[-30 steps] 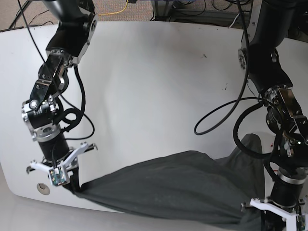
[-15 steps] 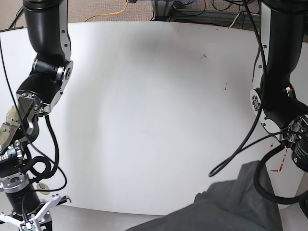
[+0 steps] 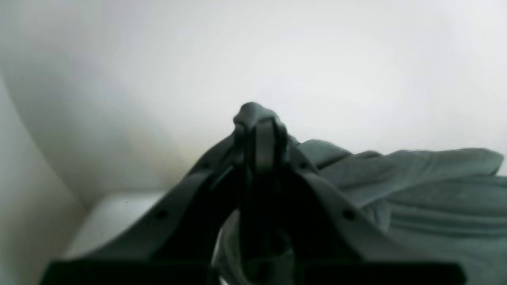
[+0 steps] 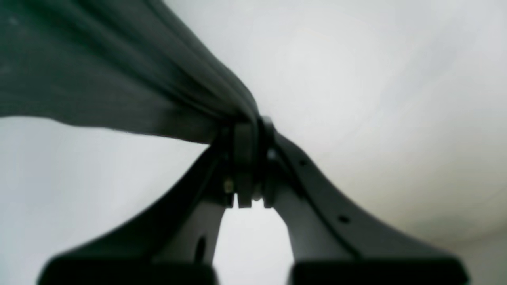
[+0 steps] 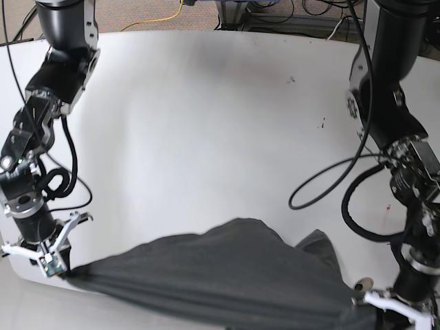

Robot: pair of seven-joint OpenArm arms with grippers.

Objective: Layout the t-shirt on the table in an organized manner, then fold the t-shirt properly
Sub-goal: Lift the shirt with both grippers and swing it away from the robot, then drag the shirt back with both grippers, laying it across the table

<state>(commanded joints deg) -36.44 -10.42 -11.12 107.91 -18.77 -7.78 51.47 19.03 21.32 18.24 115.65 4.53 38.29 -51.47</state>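
Observation:
The dark grey t-shirt (image 5: 227, 271) hangs stretched in a wide band over the front part of the white table (image 5: 206, 124). At its left end, just off the table's front left edge, my right gripper (image 5: 67, 271) is shut on a corner. In the right wrist view the cloth (image 4: 99, 75) fans out to the upper left from the shut right gripper (image 4: 249, 130). My left gripper (image 5: 369, 311) holds the right end at the bottom right, where the cloth bunches. In the left wrist view the left gripper (image 3: 259, 118) pinches the t-shirt (image 3: 416, 190), which spreads to the right.
A round grommet hole (image 5: 362, 282) shows beside the left gripper. A black cable (image 5: 323, 182) loops over the table from the arm on the right. A small red mark (image 5: 387, 206) lies near the right edge. Cables lie on the floor beyond the far edge.
Half a second ago both grippers were low off the front edge with most of the t-shirt out of view. Now the t-shirt is back in view, stretched between them over the table's front.

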